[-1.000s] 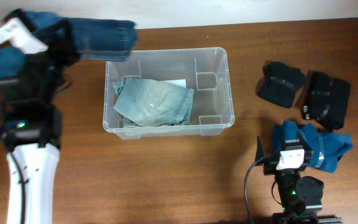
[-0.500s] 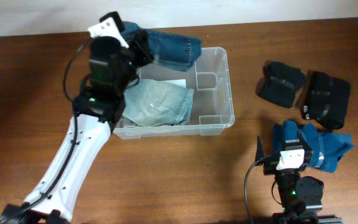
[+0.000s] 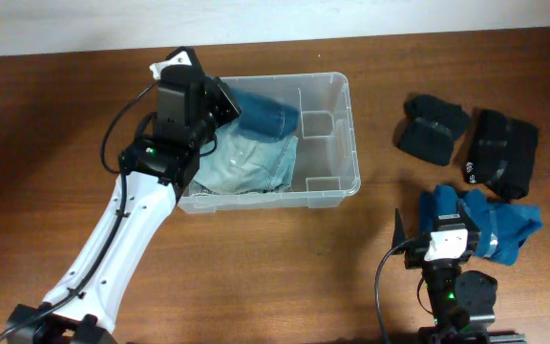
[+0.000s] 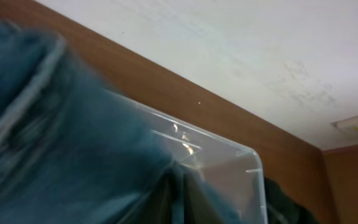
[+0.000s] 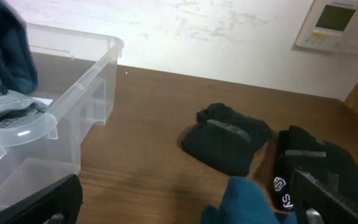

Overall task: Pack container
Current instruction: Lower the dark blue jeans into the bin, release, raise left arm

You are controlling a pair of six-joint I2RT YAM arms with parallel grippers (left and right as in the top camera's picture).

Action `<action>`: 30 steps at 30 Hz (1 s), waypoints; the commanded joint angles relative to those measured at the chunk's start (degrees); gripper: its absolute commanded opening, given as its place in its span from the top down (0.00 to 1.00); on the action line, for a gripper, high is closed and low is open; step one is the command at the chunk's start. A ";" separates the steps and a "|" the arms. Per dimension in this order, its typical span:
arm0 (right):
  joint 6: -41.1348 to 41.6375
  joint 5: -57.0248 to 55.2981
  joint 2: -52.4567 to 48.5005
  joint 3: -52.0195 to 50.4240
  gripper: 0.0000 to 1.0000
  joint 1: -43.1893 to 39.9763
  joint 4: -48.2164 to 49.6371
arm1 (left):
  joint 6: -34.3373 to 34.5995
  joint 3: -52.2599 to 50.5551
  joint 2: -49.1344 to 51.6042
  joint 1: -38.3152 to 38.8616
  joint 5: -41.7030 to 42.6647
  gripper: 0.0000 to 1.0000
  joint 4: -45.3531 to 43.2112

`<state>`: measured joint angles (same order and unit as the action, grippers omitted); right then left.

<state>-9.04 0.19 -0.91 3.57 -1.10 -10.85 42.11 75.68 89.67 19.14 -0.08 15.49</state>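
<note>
Brown table; container centre-rear, light jeans inside. Left gripper, pinching dark jeans, has swung in from the left and lowered — second item nearly packed. Right gripper spread, idle.

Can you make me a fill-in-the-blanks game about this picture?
The left tool holds dark ___ jeans.
The pale jeans lie ___ the container.
Right of the container sit ___ black bundles.
The right tool is ___.
Missing words: blue; inside; two; open.
</note>
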 commanded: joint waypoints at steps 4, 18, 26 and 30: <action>0.35 -0.48 0.39 -0.42 0.02 -0.48 -0.15 | -4.02 2.97 -2.78 -0.07 16.98 0.35 3.41; 0.33 -0.48 0.39 -0.42 0.02 -0.48 -0.15 | -32.65 8.04 -3.72 -0.17 -2.14 0.47 25.46; 0.35 -0.48 0.39 -0.42 0.02 -0.48 -0.15 | -35.76 8.04 7.06 -0.17 -9.38 0.89 30.49; 0.35 -0.48 0.39 -0.42 0.02 -0.48 -0.15 | -34.49 8.04 13.60 -0.17 -10.47 0.91 33.14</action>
<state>-9.02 0.19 -0.91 3.57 -1.10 -10.85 7.68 83.20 98.32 19.11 -8.10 46.65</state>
